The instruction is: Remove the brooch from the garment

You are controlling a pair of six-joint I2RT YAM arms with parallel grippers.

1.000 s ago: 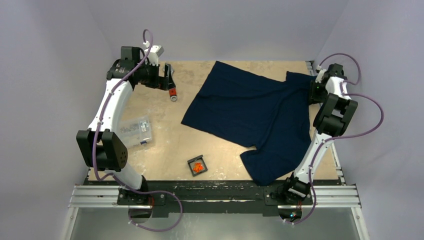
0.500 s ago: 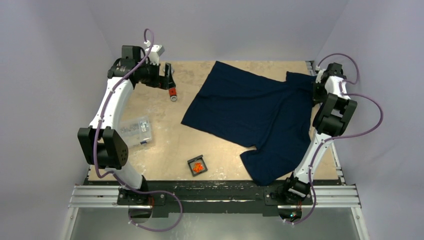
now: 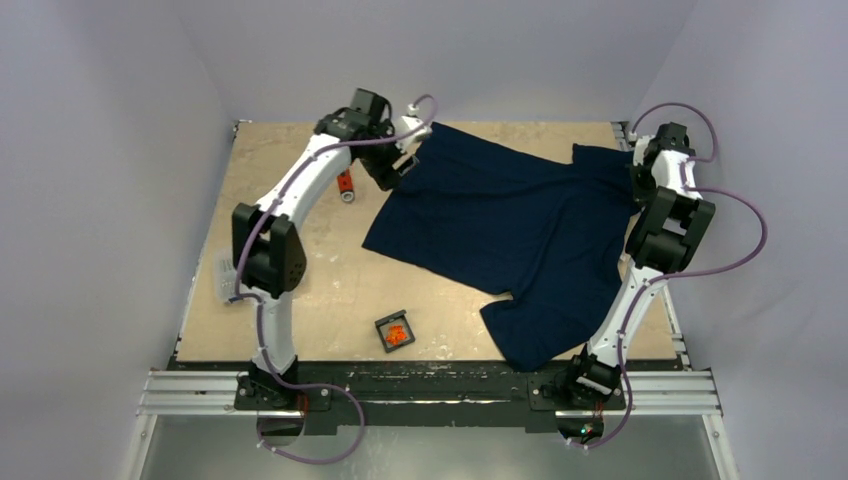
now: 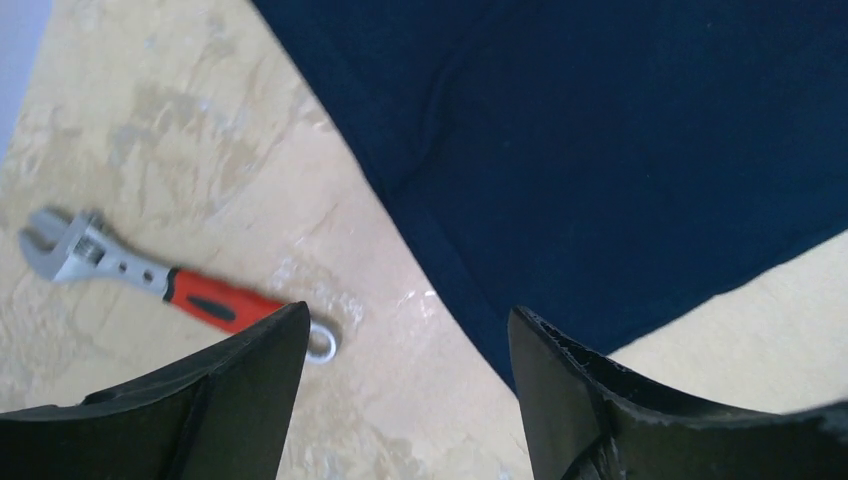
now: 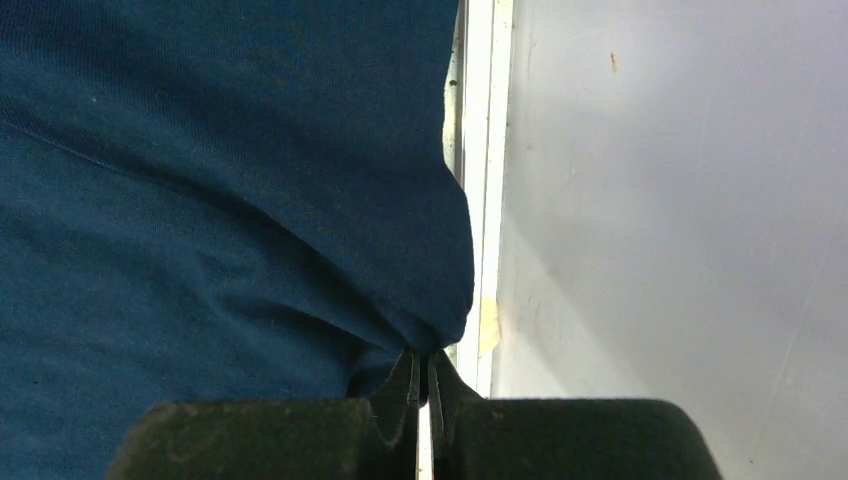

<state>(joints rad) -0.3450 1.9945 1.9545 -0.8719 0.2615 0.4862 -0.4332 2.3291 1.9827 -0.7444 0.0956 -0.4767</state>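
1. The left arm [image 3: 296, 190] has swung since a second ago from well left of the garment [image 3: 500, 220] to the garment's far left edge. Nothing else has shifted much.
2. The table [image 3: 330, 290] carries the garment, which is spread flat across its right half, with one sleeve reaching the right rim.
3. The left gripper [image 4: 410, 330] hangs with its fingers spread wide and nothing between them. It is above bare table just beside the garment's left hem.
4. The right gripper [image 5: 422, 378] is at the garment's far right corner, and its fingers are pinched tight on a bunched fold of the cloth.
5. The wrench [image 4: 200, 300] lies flat just left of the garment and does not touch it.
6. A small black tray [image 3: 384, 324] sits on the table near the garment's near hem, apart from the cloth.
7. The brooch [image 3: 397, 335] lies inside that tray, off the garment.
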